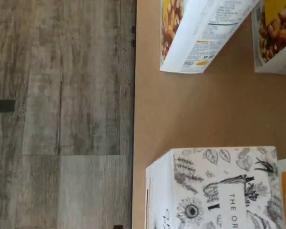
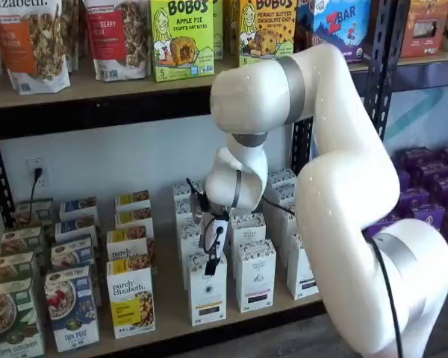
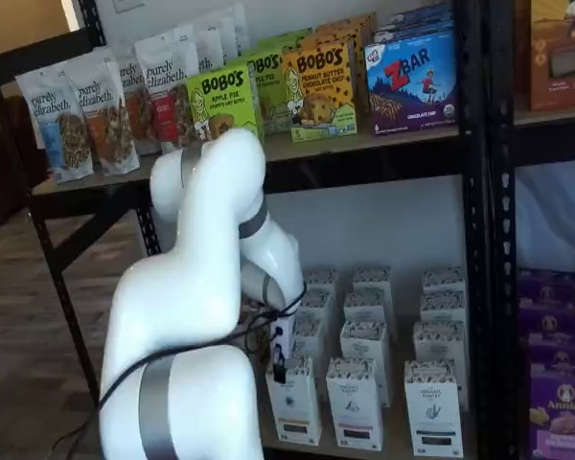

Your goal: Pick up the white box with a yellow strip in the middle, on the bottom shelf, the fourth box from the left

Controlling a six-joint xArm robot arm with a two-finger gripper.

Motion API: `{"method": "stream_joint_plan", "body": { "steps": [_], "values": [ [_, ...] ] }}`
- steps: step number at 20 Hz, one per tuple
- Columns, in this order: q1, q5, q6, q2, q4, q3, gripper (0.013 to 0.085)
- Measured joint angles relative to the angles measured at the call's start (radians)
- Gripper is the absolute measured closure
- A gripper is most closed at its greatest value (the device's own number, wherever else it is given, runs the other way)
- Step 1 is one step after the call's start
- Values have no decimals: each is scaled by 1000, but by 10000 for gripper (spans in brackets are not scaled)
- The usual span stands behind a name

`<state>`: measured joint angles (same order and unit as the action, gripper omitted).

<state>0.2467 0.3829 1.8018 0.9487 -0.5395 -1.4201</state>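
Grey wood-plank floor (image 1: 62, 119) fills much of the wrist view, and against it runs the tan board of the bottom shelf (image 2: 172, 322), packed with rows of cartons in both shelf views. And here is the gripper (image 2: 209, 267), hanging from the big white arm (image 2: 343, 171) right over the front of the shelf. The jaws are spread as wide as they go, with nothing between them, though the fingers show only side-on in a shelf view.

Directly at its six o'clock stands the white box (image 2: 207, 292), front of its row and upright. Whether the fingertips touch its top, I cannot tell. At the white box's nine o'clock, just beside it, stands the purely elizabeth box (image 2: 131, 302) with its big yellow panel. At three o'clock comes a like white carton (image 2: 255, 277) with a dark band.

From the wrist, the white box (image 1: 214, 191) shows its top, covered in black botanical drawings, set near the board's front edge. Bare tan board lies between it and the purely elizabeth box. Up at twelve o'clock, the upper shelf (image 2: 97, 86) carries Bobo's boxes (image 2: 181, 39) and granola bags (image 2: 33, 45).
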Motion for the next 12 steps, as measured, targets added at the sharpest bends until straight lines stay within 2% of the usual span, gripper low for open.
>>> {"method": "stream_joint_plan", "body": {
  "steps": [7,12],
  "values": [
    [-10,3,-19,50,31,-58,130],
    [-16,12,-72,77,95,-91,130]
  ]
}}
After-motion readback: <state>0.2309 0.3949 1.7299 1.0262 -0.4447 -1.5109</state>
